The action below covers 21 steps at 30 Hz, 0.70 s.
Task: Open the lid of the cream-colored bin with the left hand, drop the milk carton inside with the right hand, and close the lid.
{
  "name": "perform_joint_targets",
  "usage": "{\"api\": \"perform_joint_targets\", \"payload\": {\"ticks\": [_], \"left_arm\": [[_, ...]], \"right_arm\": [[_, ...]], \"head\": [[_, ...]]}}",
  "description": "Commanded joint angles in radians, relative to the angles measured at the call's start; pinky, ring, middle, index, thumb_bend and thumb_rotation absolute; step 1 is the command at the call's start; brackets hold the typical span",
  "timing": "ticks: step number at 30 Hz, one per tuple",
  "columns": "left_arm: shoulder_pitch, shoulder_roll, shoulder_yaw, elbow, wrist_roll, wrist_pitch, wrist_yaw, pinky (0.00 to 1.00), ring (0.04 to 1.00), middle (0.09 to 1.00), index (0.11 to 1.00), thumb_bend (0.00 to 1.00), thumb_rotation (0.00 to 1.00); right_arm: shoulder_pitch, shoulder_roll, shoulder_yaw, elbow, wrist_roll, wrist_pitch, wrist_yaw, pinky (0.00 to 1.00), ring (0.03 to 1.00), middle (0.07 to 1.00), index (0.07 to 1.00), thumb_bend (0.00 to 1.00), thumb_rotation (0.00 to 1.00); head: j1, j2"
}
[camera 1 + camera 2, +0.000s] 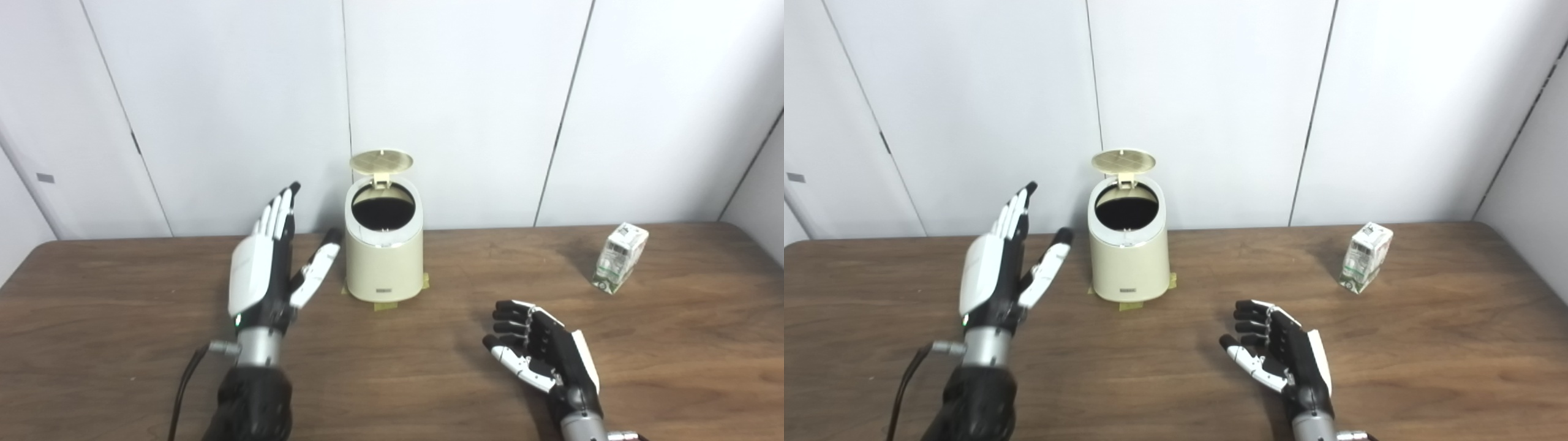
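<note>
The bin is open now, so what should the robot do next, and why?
Probably reach the right hand over to the milk carton. The lid already stands up, the bin is open, and the carton sits untouched on the table, with that hand empty.

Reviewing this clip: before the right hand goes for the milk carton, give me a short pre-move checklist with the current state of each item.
1. Lid of the bin up, opening exposed: ok.
2. Milk carton on the table, clear of everything: ok, and it stands upright.
3. Right hand empty, fingers apart: ok.
4. Left hand open beside the bin, off the lid: ok.
5. Lid will stay up unheld: cannot tell.
6. Bin has room inside: cannot tell, interior dark.
</note>
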Motion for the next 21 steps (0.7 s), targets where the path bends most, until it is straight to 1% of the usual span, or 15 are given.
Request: {"api": "perform_joint_targets", "payload": {"ticks": [1, 3, 5, 8, 9, 10, 11, 12, 14, 15, 16, 17, 18, 19, 21], "left_arm": [[-0.004, 0.000, 0.023, -0.025, -0.049, -0.120, 0.037, 0.93, 0.980, 0.982, 0.978, 0.35, 1.00], [0.025, -0.001, 0.038, -0.018, -0.063, -0.171, 0.048, 0.87, 0.940, 0.945, 0.934, 0.27, 1.00], [0.066, 0.014, 0.059, -0.007, -0.082, -0.233, 0.055, 0.79, 0.872, 0.881, 0.863, 0.20, 0.98], [0.096, 0.026, 0.086, 0.001, -0.106, -0.281, 0.039, 0.74, 0.827, 0.840, 0.820, 0.17, 0.92], [0.106, 0.029, 0.094, 0.002, -0.125, -0.296, 0.029, 0.74, 0.823, 0.835, 0.817, 0.17, 0.92], [0.126, 0.041, 0.099, 0.006, -0.166, -0.332, 0.011, 0.74, 0.826, 0.837, 0.819, 0.18, 0.89], [0.140, 0.048, 0.103, 0.010, -0.196, -0.359, -0.003, 0.76, 0.842, 0.853, 0.836, 0.22, 0.87], [0.156, 0.056, 0.106, 0.013, -0.222, -0.385, -0.016, 0.76, 0.850, 0.861, 0.844, 0.24, 0.87], [0.188, 0.068, 0.111, 0.022, -0.282, -0.432, -0.043, 0.78, 0.859, 0.872, 0.855, 0.31, 0.89], [0.203, 0.075, 0.113, 0.032, -0.312, -0.462, -0.057, 0.78, 0.863, 0.877, 0.860, 0.36, 0.90], [0.216, 0.079, 0.114, 0.042, -0.336, -0.490, -0.067, 0.78, 0.862, 0.875, 0.860, 0.39, 0.90], [0.225, 0.079, 0.116, 0.050, -0.355, -0.510, -0.076, 0.78, 0.857, 0.869, 0.856, 0.41, 0.90], [0.235, 0.078, 0.117, 0.056, -0.378, -0.525, -0.088, 0.78, 0.854, 0.865, 0.854, 0.43, 0.90], [0.244, 0.079, 0.117, 0.059, -0.398, -0.537, -0.101, 0.78, 0.858, 0.867, 0.854, 0.44, 0.90], [0.263, 0.083, 0.113, 0.061, -0.415, -0.551, -0.125, 0.80, 0.868, 0.873, 0.857, 0.44, 0.91]], "right_arm": [[-0.010, -0.003, -0.005, 0.011, 0.003, -0.018, -0.003, 0.61, 0.661, 0.671, 0.659, 0.30, 0.11], [-0.012, 0.000, -0.015, 0.007, 0.031, -0.014, 0.006, 0.61, 0.666, 0.677, 0.667, 0.29, 0.09], [-0.021, 0.008, -0.036, -0.015, 0.078, 0.003, 0.011, 0.64, 0.685, 0.696, 0.684, 0.29, 0.10], [-0.028, 0.015, -0.052, -0.038, 0.108, 0.002, 0.008, 0.63, 0.678, 0.694, 0.685, 0.29, 0.06], [-0.030, 0.013, -0.054, -0.050, 0.116, -0.002, 0.011, 0.62, 0.673, 0.690, 0.682, 0.29, 0.05], [-0.036, 0.009, -0.061, -0.080, 0.136, -0.001, 0.017, 0.61, 0.671, 0.689, 0.680, 0.29, 0.08], [-0.040, 0.006, -0.066, -0.100, 0.149, 0.002, 0.022, 0.62, 0.675, 0.692, 0.681, 0.35, 0.17], [-0.046, -0.002, -0.070, -0.119, 0.162, -0.008, 0.029, 0.62, 0.678, 0.694, 0.681, 0.38, 0.22], [-0.061, -0.028, -0.082, -0.141, 0.171, -0.039, 0.041, 0.65, 0.695, 0.704, 0.686, 0.46, 0.26], [-0.072, -0.043, -0.093, -0.139, 0.172, -0.061, 0.042, 0.66, 0.704, 0.709, 0.689, 0.52, 0.30], [-0.084, -0.068, -0.102, -0.117, 0.154, -0.100, 0.041, 0.67, 0.720, 0.720, 0.700, 0.61, 0.34], [-0.097, -0.093, -0.108, -0.088, 0.135, -0.140, 0.041, 0.70, 0.742, 0.737, 0.719, 0.68, 0.39], [-0.113, -0.119, -0.113, -0.057, 0.123, -0.180, 0.046, 0.71, 0.756, 0.753, 0.733, 0.73, 0.42], [-0.128, -0.144, -0.113, -0.042, 0.108, -0.202, 0.051, 0.71, 0.759, 0.765, 0.751, 0.76, 0.44], [-0.159, -0.177, -0.115, -0.069, 0.111, -0.175, 0.063, 0.70, 0.757, 0.776, 0.769, 0.81, 0.46]], "head": [[-0.006, -0.013], [-0.010, -0.014], [-0.011, -0.014], [-0.022, -0.020], [-0.024, -0.021], [-0.026, -0.021], [-0.026, -0.021], [-0.026, -0.021], [-0.022, -0.023], [-0.022, -0.023], [-0.022, -0.023], [-0.021, -0.026], [-0.021, -0.026], [-0.021, -0.026], [-0.030, -0.026]]}}
